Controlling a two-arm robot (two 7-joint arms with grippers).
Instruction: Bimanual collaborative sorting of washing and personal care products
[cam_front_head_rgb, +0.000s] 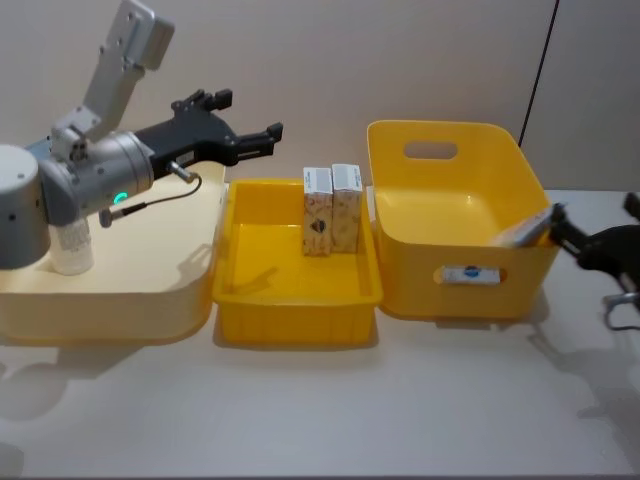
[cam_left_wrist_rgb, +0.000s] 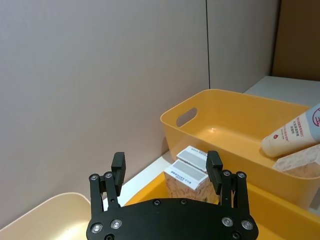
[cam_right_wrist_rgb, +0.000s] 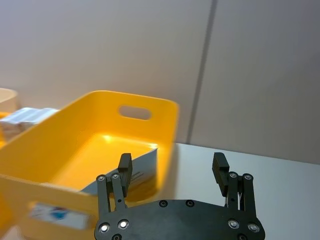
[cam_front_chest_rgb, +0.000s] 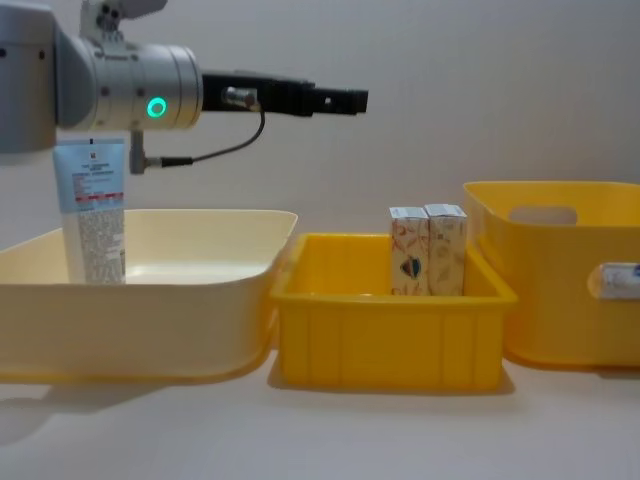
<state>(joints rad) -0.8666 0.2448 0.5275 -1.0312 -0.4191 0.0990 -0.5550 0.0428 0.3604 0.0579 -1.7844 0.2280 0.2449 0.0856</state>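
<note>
- In the head view the left arm's grey body covers most of the pale blue tube (cam_front_chest_rgb: 91, 210) standing upright in the cream bin (cam_front_head_rgb: 150, 290); the chest view shows it at that bin's left end, with its top behind the arm.
- The right gripper (cam_front_head_rgb: 590, 245) is cut off by the head view's right edge, just beside the tall yellow bin (cam_front_head_rgb: 455, 215); in its wrist view its jaws are spread apart with nothing between them.
- A second tube (cam_left_wrist_rgb: 295, 131), with a red circle logo, lies tilted against the tall yellow bin's right wall beside a pale carton (cam_left_wrist_rgb: 302, 161) that is partly cut off; the print on both is too small to read.
- Two white cartons (cam_front_head_rgb: 332, 208) stand upright, touching side by side, at the far wall of the shallow yellow tray (cam_front_head_rgb: 295, 305), which sits on the worktop (cam_front_head_rgb: 330, 410) between the two bins.
- The left gripper (cam_front_head_rgb: 262, 138) hangs above the gap between cream bin and tray, jaws released and empty.
</note>
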